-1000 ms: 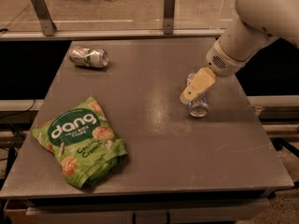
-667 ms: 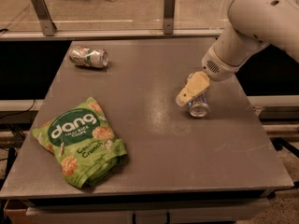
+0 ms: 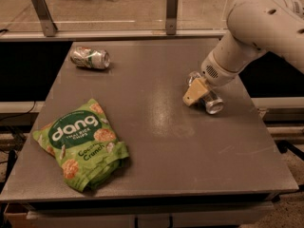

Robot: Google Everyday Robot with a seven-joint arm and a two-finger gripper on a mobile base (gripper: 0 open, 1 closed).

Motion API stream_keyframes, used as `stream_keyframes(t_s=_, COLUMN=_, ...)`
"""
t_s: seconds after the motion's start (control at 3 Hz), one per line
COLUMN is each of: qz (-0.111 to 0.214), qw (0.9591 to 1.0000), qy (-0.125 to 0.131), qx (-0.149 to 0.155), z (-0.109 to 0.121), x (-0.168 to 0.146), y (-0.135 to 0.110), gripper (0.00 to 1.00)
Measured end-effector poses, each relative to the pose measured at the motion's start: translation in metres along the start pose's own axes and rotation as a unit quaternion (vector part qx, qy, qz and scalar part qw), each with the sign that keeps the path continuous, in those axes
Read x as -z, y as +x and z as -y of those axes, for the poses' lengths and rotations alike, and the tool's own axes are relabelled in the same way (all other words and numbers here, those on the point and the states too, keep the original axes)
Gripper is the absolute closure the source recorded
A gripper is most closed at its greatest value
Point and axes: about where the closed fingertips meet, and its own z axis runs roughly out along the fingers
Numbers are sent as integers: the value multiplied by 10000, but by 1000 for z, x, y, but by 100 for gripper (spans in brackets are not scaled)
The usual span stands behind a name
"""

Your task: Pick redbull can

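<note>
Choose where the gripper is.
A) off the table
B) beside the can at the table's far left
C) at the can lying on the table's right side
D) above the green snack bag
C: the gripper is down at the redbull can, which lies on the right of the table.

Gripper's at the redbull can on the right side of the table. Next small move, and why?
Probably finish closing the gripper on the redbull can: the can lies on its side on the table, not lifted, with the gripper right at its middle. A hold isn't visible yet.
</note>
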Motion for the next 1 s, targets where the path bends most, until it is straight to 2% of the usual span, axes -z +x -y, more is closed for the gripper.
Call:
stream_keyframes(t_s=0.33, qz=201, qw=9996, qy=-96, qx=182, z=-6, x=4, y=-6, gripper=64)
stream_keyframes(t_s=0.67, qz=552, qw=9968, qy=-270, qx=514, z=-17, x=17, y=-17, gripper=87)
stream_keyframes(t_s=1.0, qz=1028, qw=9882, qy=-601, qx=960, z=-31, x=35, y=-33, gripper=100)
